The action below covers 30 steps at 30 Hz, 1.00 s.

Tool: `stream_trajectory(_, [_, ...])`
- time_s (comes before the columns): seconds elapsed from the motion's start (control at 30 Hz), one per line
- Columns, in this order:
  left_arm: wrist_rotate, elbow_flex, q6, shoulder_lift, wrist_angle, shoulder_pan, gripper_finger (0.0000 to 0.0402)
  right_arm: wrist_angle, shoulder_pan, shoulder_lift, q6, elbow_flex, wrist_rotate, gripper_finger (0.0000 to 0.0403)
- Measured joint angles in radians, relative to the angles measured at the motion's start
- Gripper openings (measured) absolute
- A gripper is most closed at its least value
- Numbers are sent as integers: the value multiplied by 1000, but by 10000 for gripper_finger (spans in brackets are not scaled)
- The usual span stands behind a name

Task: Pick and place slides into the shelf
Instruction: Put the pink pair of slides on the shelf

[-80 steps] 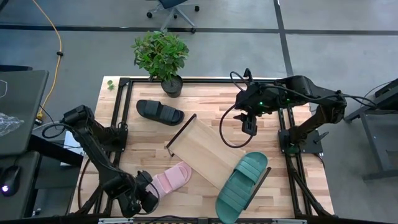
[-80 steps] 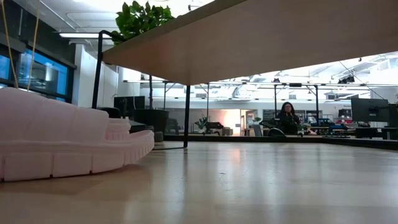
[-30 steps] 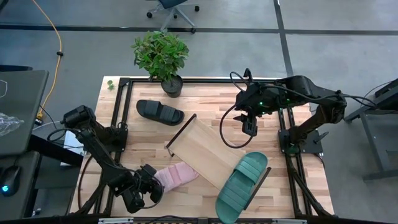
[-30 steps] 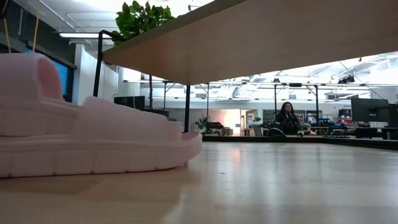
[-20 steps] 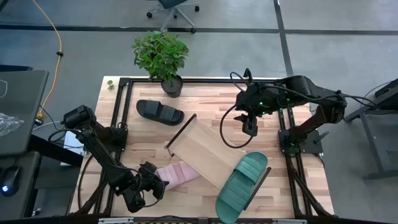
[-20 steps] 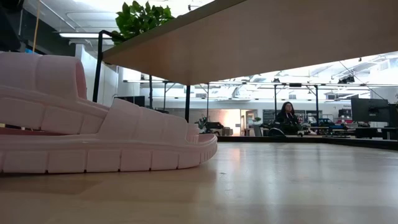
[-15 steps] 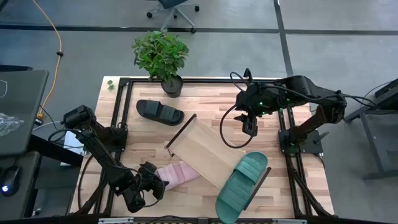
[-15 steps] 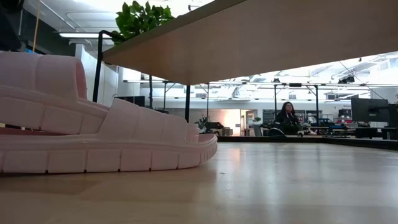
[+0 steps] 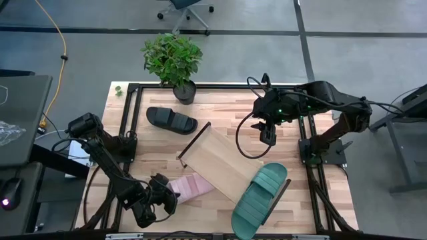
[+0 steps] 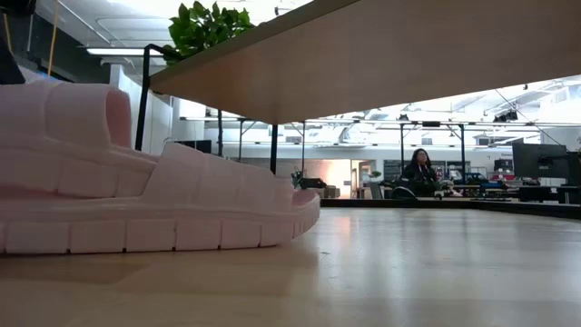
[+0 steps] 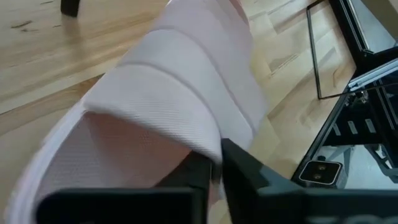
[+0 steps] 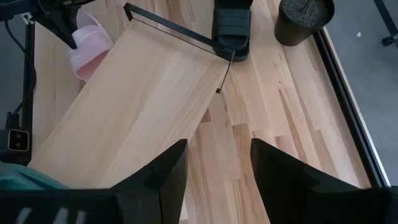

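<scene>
At the near left of the table, the left gripper (image 9: 162,193) was clamped on the heel end of the pink slide (image 9: 187,186); in the left wrist view its fingers (image 11: 239,169) pinched the edge of the ribbed strap. The slide's sole rested flat on the slatted tabletop (image 9: 223,113), toe just beside the shelf (image 9: 220,162).

The grip looked thin, taken on soft strap material alone, so the slide could probably twist or peel free once lifted. Its toe could also catch the plank's near-left edge if it were carried over too low.

The shelf lay diagonally across the middle of the table, its black end frame (image 12: 176,32) rising at the far-left end. The teal slide (image 9: 259,198) sat at the near-right end, partly on the plank, leaving the middle and far-left stretch bare. That seemed the safest landing spot.

Farther off, the black slide (image 9: 171,120) lay near the potted plant (image 9: 173,57), well apart from the pink one. The right gripper (image 9: 267,137) hung over the far right with its fingers (image 12: 164,175) spread, holding nothing and clear of the left arm's likely path.
</scene>
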Motion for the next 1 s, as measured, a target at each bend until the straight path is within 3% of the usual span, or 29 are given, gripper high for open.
stream_trajectory(1.0, [87, 0, 116, -9, 107, -20, 2, 0, 0, 0, 10, 0, 0, 167])
